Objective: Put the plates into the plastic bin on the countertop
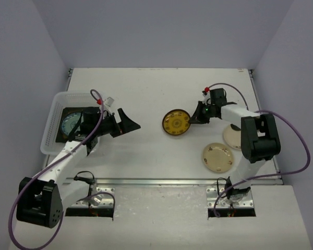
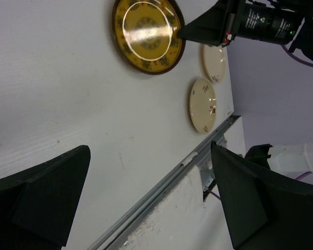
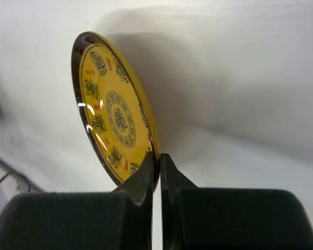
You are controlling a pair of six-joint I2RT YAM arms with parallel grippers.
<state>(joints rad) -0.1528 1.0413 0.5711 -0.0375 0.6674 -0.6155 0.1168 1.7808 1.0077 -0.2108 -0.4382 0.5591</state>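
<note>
My right hand (image 3: pixel 157 159) is pressed together on the rim of the round, brown-rimmed yellow ceramic plate (image 3: pixel 112 120). Its two dark fingers pinch the near edge, one on each face. The rest of the plate reaches out past my fingertips over the matte white bench (image 1: pixel 146 94), and I cannot tell whether it is lifted off the surface. Its face carries dark ornamental motifs in rings; I can read none of them as writing.

My left hand (image 1: pixel 131 121) is spread fully apart, holds nothing and hangs above bare bench, with the yellow plate well ahead of it. Just behind this hand, under my left wrist, stands the translucent white slotted plastic bin (image 1: pixel 52 120). In it lies a dark-rimmed square plate (image 1: pixel 61 137) with a round blue patterned plate (image 1: pixel 70 124) on top.

Behind my right hand, back toward its arm's base, two cream round plates lie flat on the bench. One (image 1: pixel 217 157) is in the open and the other (image 1: pixel 232 136) is partly under my forearm.
</note>
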